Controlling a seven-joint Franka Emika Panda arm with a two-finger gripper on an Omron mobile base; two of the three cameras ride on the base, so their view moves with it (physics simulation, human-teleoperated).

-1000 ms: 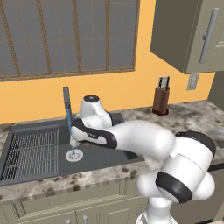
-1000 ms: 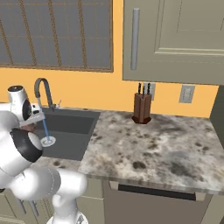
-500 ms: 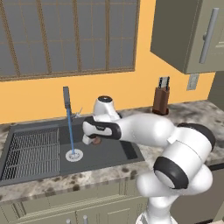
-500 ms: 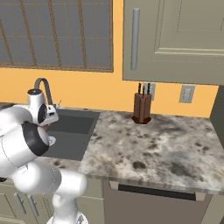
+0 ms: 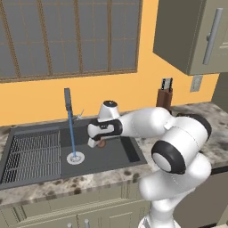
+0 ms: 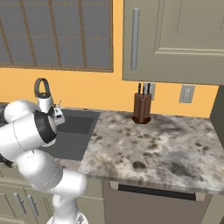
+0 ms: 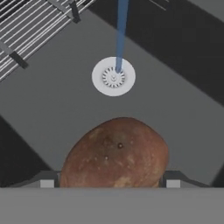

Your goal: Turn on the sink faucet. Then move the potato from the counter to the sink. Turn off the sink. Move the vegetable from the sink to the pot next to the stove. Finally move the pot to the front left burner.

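Left base view. My gripper (image 5: 99, 143) hangs over the right half of the sink (image 5: 26, 131), clamped on the potato (image 5: 102, 143), a small brown lump just below the hand. The faucet (image 5: 67, 99) stands at the sink's back edge, and its blue stream (image 5: 71, 133) falls straight to the drain (image 5: 75, 157) near the basin's middle. The rack (image 5: 33, 153) lies in the left half of the basin. The knife block (image 5: 164, 96) stands on the desk (image 5: 209, 111) against the back wall, well apart from my hand.

Right base view. My arm covers most of the sink (image 6: 76, 124); the faucet (image 6: 41, 87) arches behind my hand at the back edge. The desk (image 6: 153, 148) spreads to the right, with the knife block (image 6: 142, 107) near its back edge.

Hand view. The potato (image 7: 116, 153) sits between my two fingertips (image 7: 173, 177), one at each of its flanks, so the jaws stand wide around its girth. It hangs above the basin floor, not touching it, near the drain (image 7: 113, 76), where the stream (image 7: 120, 30) lands. The rack (image 7: 35, 30) runs along the upper left.

Handling, as I judge it: the potato is stiff, moderately heavy and not fragile, but its rounded skin may turn slippery when wet. The best hold is across the narrow middle, where both fingertips bear on the flatter sides.
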